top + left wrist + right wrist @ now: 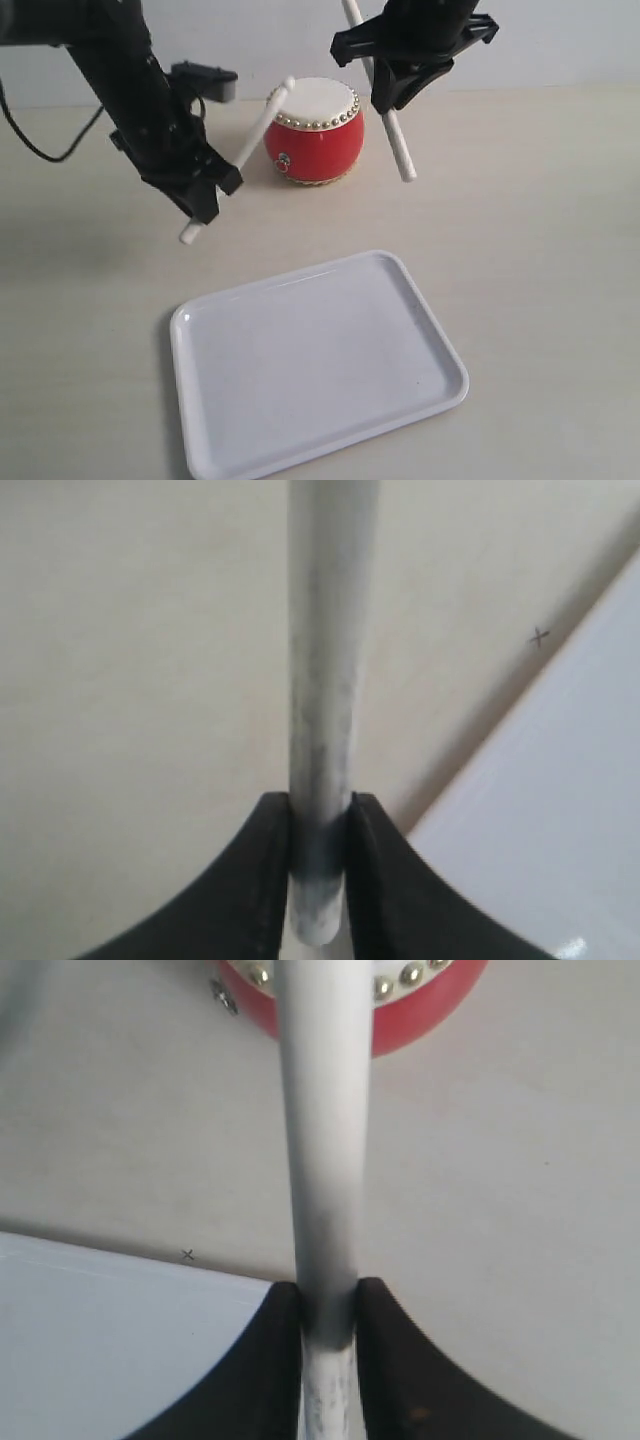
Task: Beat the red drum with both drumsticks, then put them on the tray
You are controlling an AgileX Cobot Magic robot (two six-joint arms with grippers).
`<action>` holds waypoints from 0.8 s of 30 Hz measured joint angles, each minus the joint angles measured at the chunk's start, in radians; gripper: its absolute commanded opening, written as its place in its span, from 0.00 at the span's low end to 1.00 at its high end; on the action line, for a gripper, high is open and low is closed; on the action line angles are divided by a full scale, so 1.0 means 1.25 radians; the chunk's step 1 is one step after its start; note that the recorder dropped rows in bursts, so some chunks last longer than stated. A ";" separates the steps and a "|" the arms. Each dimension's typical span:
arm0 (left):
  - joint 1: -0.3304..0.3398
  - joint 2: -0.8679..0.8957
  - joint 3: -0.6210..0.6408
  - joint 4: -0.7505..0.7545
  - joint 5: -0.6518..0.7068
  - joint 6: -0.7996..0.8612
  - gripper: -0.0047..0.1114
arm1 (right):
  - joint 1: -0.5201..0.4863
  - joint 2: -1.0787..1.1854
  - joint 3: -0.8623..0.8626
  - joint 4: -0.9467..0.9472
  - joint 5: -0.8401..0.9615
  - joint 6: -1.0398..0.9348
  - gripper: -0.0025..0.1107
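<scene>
The left pincer [205,192] is shut tight on the left drumstick [250,140], holding it close to one end. The stick's round tip is right at the edge of the cream top of the red drum [315,135]. I cannot tell if it touches. A hit this close to the edge could slide off the top. It could also push the little drum sideways or tip it over.

The right drumstick [400,150] slants down just beside the drum, and its low end hangs over the table, not over the top. If it swings from here, it may knock the red side and not the skin. The right pincer [395,95] grips this stick near its middle. A hard bump could make a thin stick turn or slip between the jaws.

The white tray [310,370] lies nearer the camera, apart from the drum. No stick is on it yet. Its rim is low, so a dropped round stick might roll out.
</scene>
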 measured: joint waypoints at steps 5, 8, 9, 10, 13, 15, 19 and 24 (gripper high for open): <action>-0.004 0.091 -0.044 -0.014 0.073 0.002 0.04 | 0.000 -0.013 0.000 -0.009 0.000 0.000 0.02; 0.000 0.083 -0.066 -0.018 0.107 0.003 0.04 | 0.000 0.007 0.000 -0.009 0.002 0.000 0.02; 0.003 0.069 -0.069 -0.019 0.112 0.003 0.04 | 0.000 0.018 0.000 -0.009 0.002 0.000 0.02; 0.007 0.051 -0.071 -0.021 0.114 0.003 0.04 | 0.000 0.032 0.000 -0.008 0.002 0.000 0.02; 0.020 -0.014 -0.074 -0.021 0.117 0.003 0.04 | 0.000 0.088 0.000 -0.006 0.002 0.000 0.02; 0.029 -0.057 -0.074 -0.022 0.118 0.003 0.04 | 0.000 0.136 0.000 -0.006 0.002 0.000 0.02; 0.037 -0.122 -0.076 -0.024 0.121 0.003 0.04 | 0.000 0.213 0.000 -0.010 0.002 -0.003 0.02; 0.041 -0.130 -0.076 -0.024 0.114 0.003 0.04 | 0.000 0.199 0.000 -0.006 0.002 -0.003 0.02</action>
